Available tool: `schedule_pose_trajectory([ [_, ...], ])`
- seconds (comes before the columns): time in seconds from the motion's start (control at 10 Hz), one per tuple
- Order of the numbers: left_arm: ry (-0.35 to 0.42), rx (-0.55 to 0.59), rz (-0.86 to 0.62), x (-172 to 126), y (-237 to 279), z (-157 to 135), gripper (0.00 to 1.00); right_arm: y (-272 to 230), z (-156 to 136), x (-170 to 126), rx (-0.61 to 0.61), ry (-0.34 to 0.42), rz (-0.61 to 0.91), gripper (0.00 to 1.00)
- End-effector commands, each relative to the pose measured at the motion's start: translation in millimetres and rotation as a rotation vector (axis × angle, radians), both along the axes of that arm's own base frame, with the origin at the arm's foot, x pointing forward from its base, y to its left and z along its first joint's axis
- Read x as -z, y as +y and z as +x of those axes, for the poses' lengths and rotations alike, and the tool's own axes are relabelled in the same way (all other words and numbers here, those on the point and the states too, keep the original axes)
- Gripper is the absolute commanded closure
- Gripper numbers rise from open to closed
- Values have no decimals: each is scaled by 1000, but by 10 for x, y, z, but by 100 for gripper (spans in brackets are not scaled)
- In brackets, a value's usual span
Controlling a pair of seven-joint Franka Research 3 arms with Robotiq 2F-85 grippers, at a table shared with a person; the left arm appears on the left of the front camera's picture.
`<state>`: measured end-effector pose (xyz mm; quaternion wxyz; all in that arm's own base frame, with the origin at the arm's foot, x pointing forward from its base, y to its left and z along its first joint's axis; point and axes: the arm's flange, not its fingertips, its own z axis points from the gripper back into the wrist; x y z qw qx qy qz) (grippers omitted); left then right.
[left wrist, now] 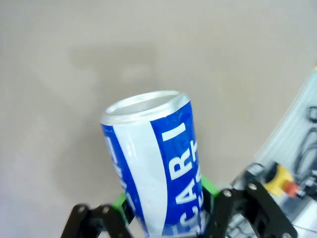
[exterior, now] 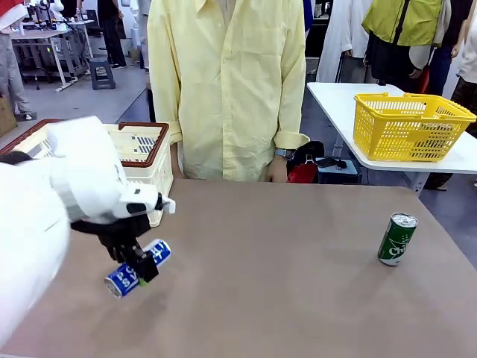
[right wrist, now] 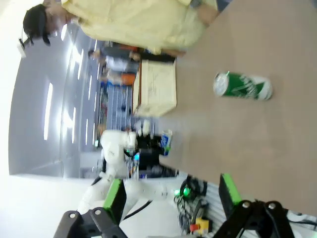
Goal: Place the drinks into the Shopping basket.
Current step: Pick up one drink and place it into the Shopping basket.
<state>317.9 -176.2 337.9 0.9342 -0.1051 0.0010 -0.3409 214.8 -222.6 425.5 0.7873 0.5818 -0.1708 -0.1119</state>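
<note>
1. The drinks: a blue-and-white can [exterior: 159, 255] marked with white letters is held at 8 o'clock just above the tabletop [exterior: 283, 298], near the near-left edge. It is slanted, with one end towards 2 o'clock.
2. The left pincer [exterior: 140, 268] is clamped across the middle of this can. In the left wrist view the green pads [left wrist: 121, 201] press both sides of the blue-and-white can [left wrist: 153, 158], and its silver top is in plain view. The can hangs just above the surface.
3. A green can [exterior: 396, 239] with white lettering and a silver top stands upright at 3 o'clock, close to the right edge. It is well apart from everything else.
4. The Shopping basket [exterior: 145, 175] stands at 10 o'clock at the far left corner. It is cream plastic with slotted walls and a dark red-brown rim, and the white arm partly hides it.
5. Between the two cans the tan, matte, smooth surface lies bare and wide.
6. A person in a pale yellow shirt [exterior: 223, 82] stands at 12 o'clock against the far edge.
7. In the right wrist view the right pincer [right wrist: 171, 196] has its fingers spread wide apart with nothing between them. The green can [right wrist: 242, 86] and the cream basket [right wrist: 156, 87] lie far beyond it.
8. A yellow mesh basket [exterior: 410, 127] sits on a separate white table [exterior: 335, 97] at 2 o'clock.
</note>
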Motion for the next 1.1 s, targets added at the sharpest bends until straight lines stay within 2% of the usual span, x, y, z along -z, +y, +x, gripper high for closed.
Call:
schedule_pose_trajectory([
  [0.0,6,-65,-14,-522,508,-822,100,433,268,132,-96,53,19,0],
  [0.1,-5,-82,-47,-841,746,-926,100,536,312,237,-103,109,-3,0],
  [0.2,-70,-137,-56,-1309,1094,-915,100,291,154,124,-72,26,17,0],
  [0.3,-51,-181,-117,-1749,1424,-740,100,291,154,124,-72,26,17,0],
  [0.4,-25,-300,-159,-2084,1726,-445,100,291,154,124,-72,26,17,0],
  [0.5,4,-307,-243,-2288,1939,-160,100,291,154,124,-72,26,17,0],
  [0.6,14,-350,-330,-2382,2143,193,100,291,154,124,-72,26,17,0],
  [0.7,16,-322,-409,-2381,2223,360,100,291,154,124,-72,26,17,0],
  [0.8,-11,-375,-460,-2364,2289,579,100,291,154,124,-72,26,17,0],
  [0.9,-16,-438,-487,-2391,2276,632,100,291,154,124,-72,26,17,0],
  [1.0,47,-627,-448,-2388,2230,625,100,291,154,124,-72,26,17,0],
])
